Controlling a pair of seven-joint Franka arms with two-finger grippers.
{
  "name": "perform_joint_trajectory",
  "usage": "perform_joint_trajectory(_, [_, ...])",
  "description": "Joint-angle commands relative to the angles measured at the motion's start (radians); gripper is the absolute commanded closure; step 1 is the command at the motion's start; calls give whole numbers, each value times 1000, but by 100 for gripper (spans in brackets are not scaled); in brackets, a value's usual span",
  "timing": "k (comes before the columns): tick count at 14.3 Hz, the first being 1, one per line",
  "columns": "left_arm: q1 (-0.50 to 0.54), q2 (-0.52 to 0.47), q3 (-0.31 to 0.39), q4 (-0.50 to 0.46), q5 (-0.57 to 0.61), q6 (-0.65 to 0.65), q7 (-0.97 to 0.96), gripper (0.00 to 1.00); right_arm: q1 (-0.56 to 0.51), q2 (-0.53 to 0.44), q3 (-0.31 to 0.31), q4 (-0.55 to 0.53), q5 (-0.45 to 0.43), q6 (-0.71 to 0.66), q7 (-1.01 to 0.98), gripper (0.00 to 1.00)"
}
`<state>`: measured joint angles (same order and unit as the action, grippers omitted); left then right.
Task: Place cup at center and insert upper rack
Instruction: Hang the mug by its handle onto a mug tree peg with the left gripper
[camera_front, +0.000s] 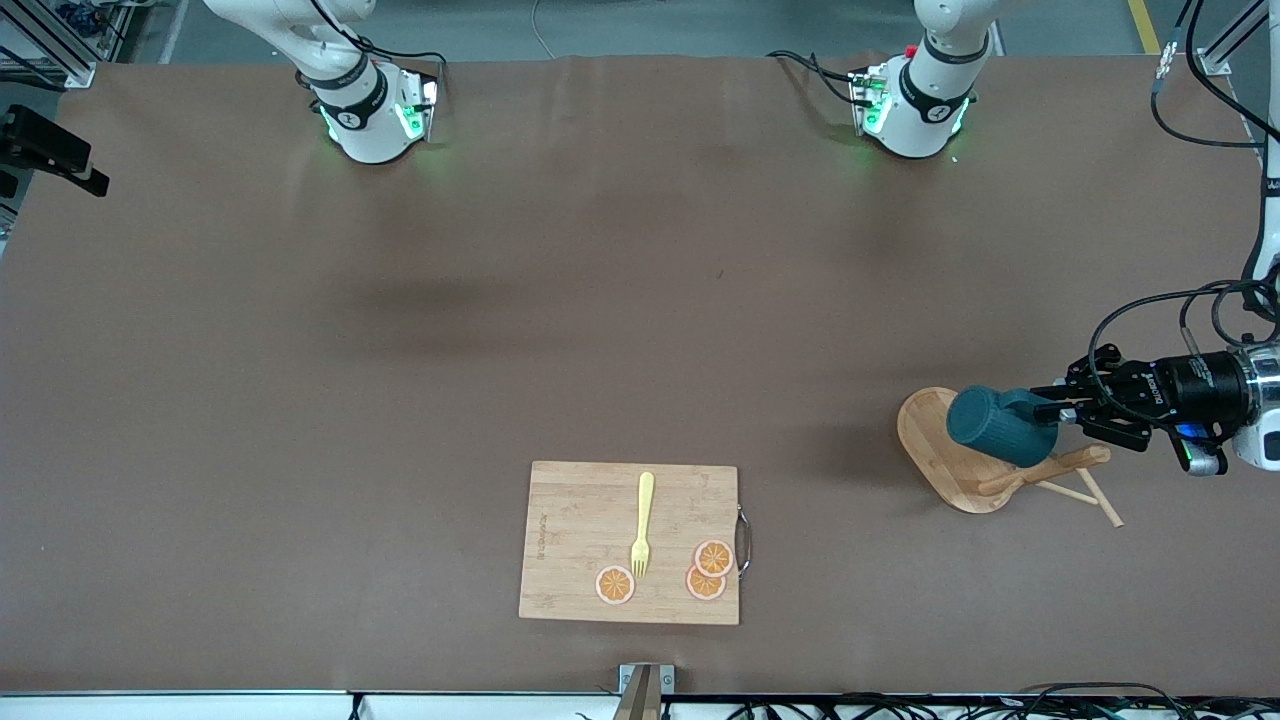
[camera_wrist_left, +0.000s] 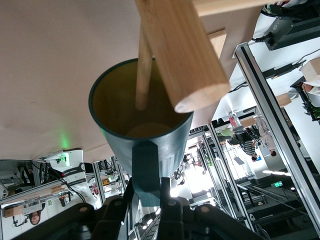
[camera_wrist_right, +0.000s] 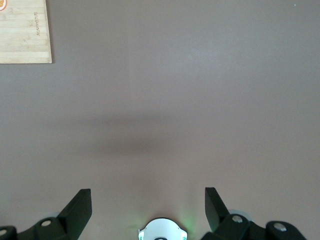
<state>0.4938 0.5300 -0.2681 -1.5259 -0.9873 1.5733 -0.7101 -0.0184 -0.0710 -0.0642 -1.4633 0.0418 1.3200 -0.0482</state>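
Cutting board (camera_front: 580, 545) bears fork (camera_front: 643, 524); left gripper (camera_front: 1058, 404) clamps cup (camera_front: 1000, 426) (peg inside); right gripper (camera_wrist_right: 148, 209) wide.

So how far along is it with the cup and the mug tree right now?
Nothing looks finished. In hand: the left gripper is shut on the cup by its handle, over the upper rack, with a peg poking into the cup's mouth. Left: seat the cup on the peg, then let go. The right gripper waits open over bare table.
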Motion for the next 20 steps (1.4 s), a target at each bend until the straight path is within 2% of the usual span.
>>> perform_joint_trajectory(1, [20, 33, -6, 24, -45, -24, 18, 99, -14, -12, 14, -15, -10, -1, -2, 0])
perform_joint_trajectory(8, [55, 94, -5, 24, -116, -73, 32, 99, -17, -12, 14, -15, -10, -1, -9, 0])
perform_joint_trajectory(20, [71, 157, -3, 72, -111, -75, 92, 94, -20, -10, 11, -15, -10, -1, -10, 0])
